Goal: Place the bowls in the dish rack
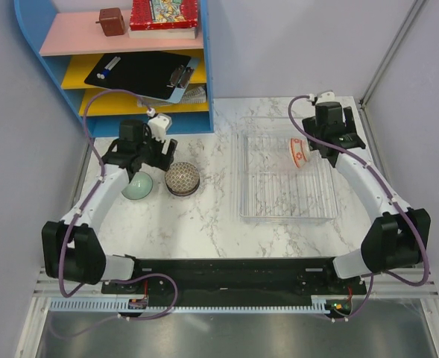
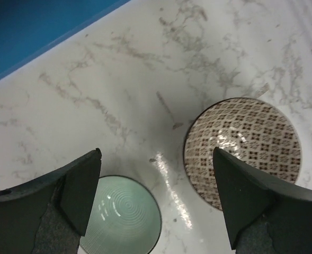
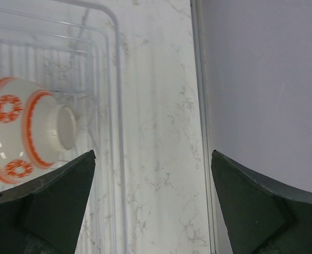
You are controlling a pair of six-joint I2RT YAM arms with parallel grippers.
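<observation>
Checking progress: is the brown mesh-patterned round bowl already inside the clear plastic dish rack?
No, the brown mesh-patterned bowl sits on the marble table beside the pale green bowl, outside the clear rack.

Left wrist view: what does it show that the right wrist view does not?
Only left wrist: a pale green bowl, a brown patterned bowl and a blue shelf edge. Only right wrist: a white bowl with orange marks on its side in the clear dish rack, and a wall. Both: marble tabletop, and the left gripper or right gripper open and empty.
</observation>
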